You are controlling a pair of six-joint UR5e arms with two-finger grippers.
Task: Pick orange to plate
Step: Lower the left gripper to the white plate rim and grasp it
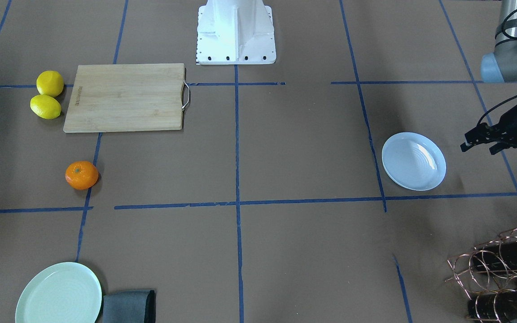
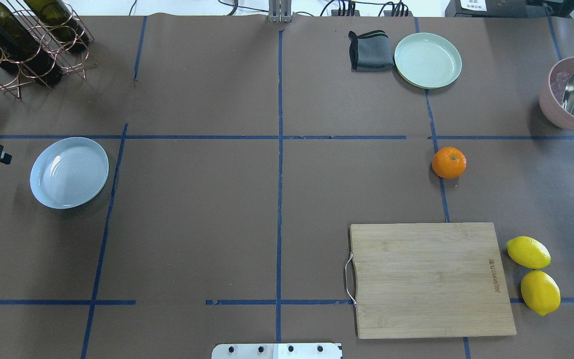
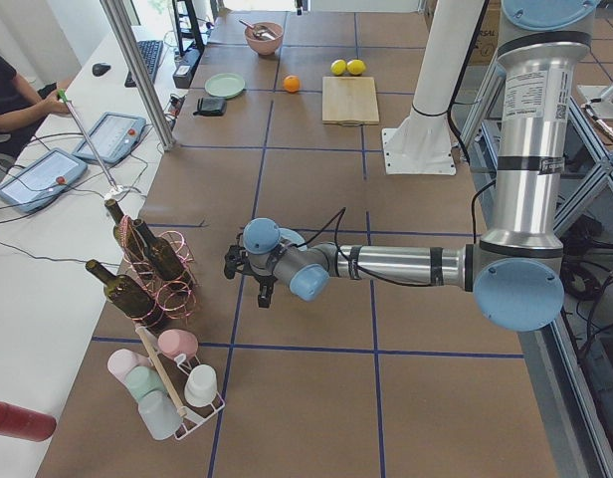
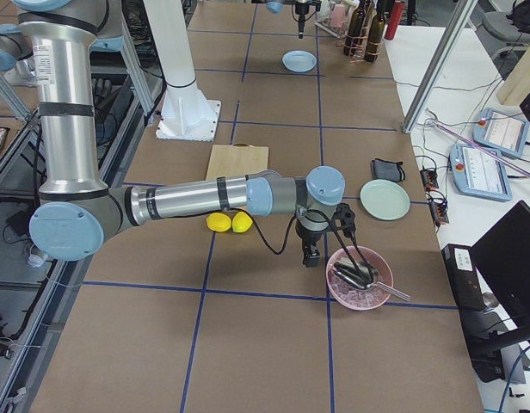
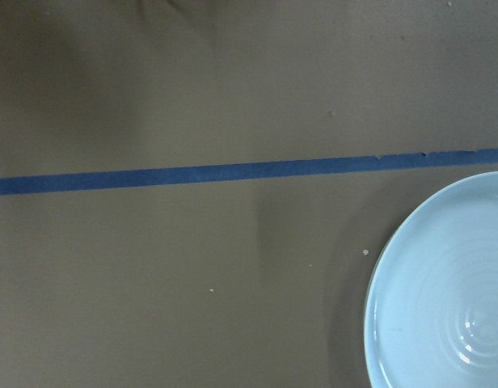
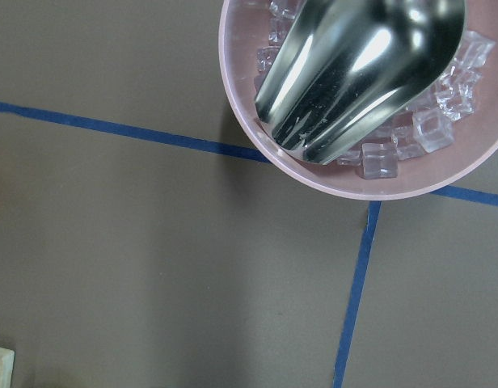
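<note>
The orange sits alone on the brown table on the robot's right side, also seen as the orange. The pale bluish-white plate lies empty far off on the left side; its rim fills the corner of the left wrist view as the plate. My left gripper hovers just beside the plate, toward the table's left end, its fingers apart and holding nothing. My right gripper hangs next to a pink bowl, away from the orange. It shows only in the exterior right view, open and holding nothing.
A wooden cutting board with two lemons beside it lies near the robot's right. A mint-green plate and grey cloth sit at the far edge. A pink bowl holds ice and a scoop. A wine rack occupies the far left corner.
</note>
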